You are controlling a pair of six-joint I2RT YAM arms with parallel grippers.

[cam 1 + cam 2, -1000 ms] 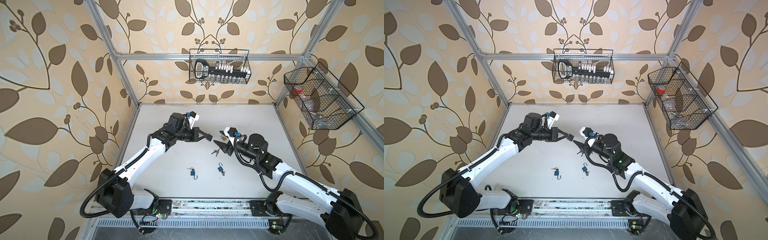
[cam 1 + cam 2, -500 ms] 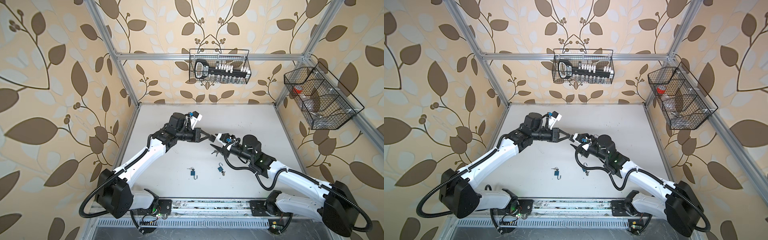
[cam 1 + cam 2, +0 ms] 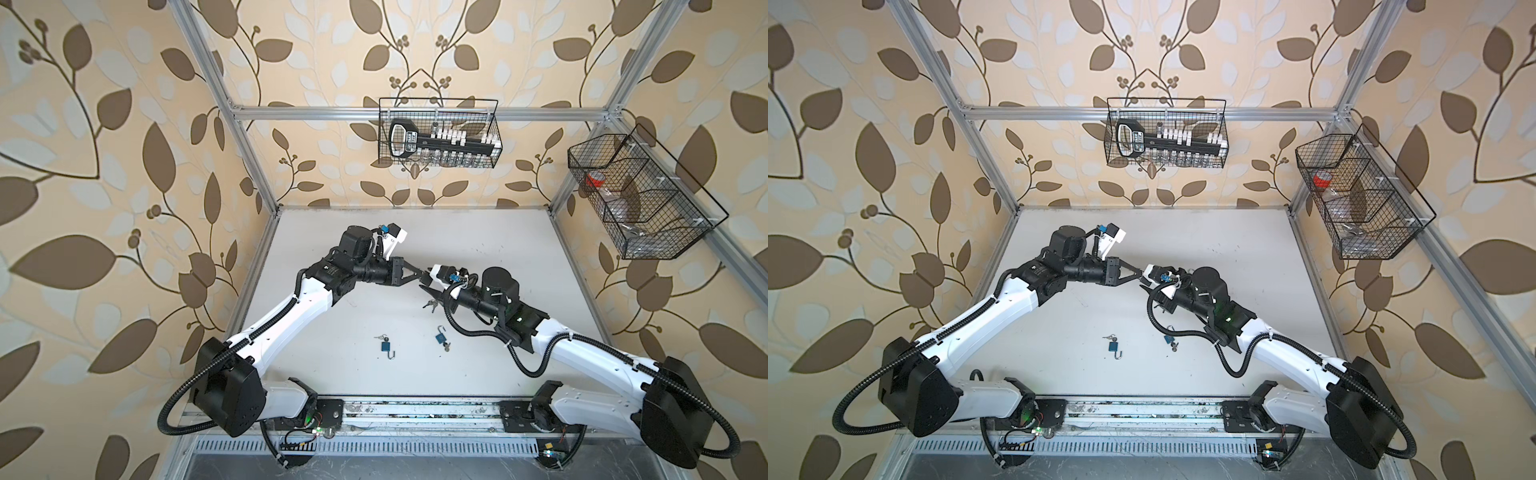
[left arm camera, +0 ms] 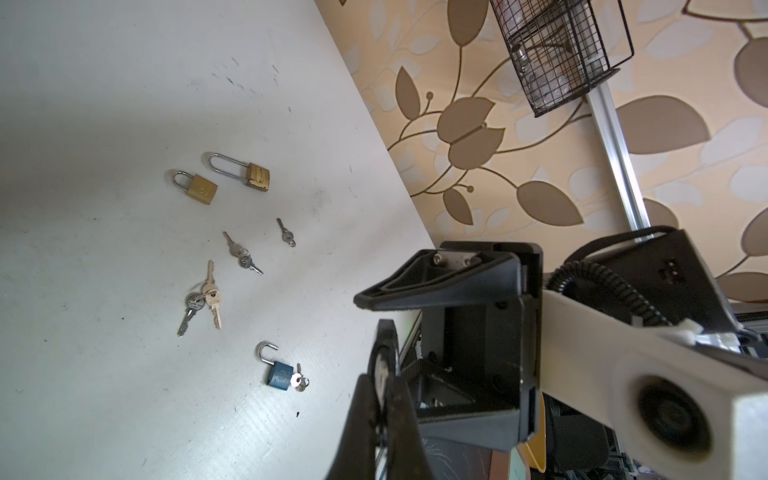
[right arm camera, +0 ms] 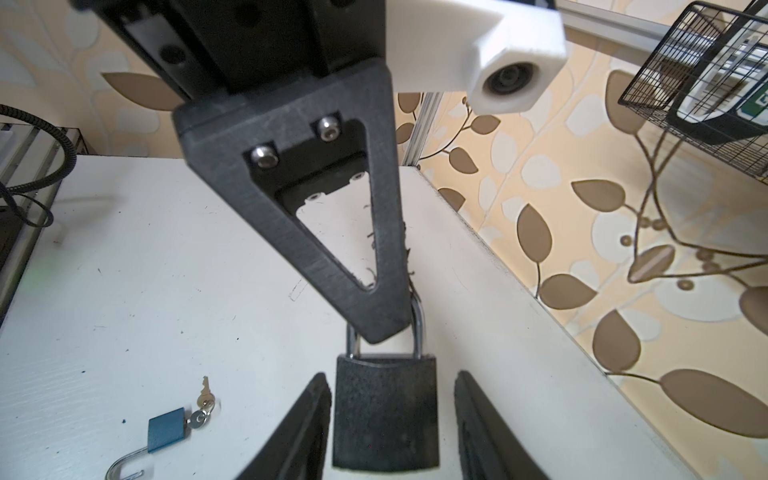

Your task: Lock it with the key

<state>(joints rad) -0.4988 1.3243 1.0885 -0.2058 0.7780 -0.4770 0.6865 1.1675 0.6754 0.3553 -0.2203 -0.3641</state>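
Observation:
My left gripper [image 3: 420, 275] is shut on the silver shackle [image 5: 417, 332] of a black padlock [image 5: 385, 411] and holds it above the table. My right gripper [image 5: 390, 376] is open with its jaws on either side of the padlock's body. One finger [image 5: 309, 424] sits almost against the body and the other [image 5: 478, 424] stands a little off it. In both top views the two grippers meet tip to tip over the middle of the table [image 3: 478, 241]. Loose keys [image 4: 208, 295] lie on the table; neither gripper holds a key.
Two brass padlocks [image 4: 201, 189] and more keys [image 4: 241, 253] lie on the table. Two blue padlocks [image 3: 385, 345] [image 3: 441, 338] with open shackles lie nearer the front. Wire baskets hang on the back wall [image 3: 438, 133] and the right wall [image 3: 640, 199].
My right gripper has moved left up to the left gripper and now straddles the padlock's body, with its jaws closer together. The left arm has stayed put.

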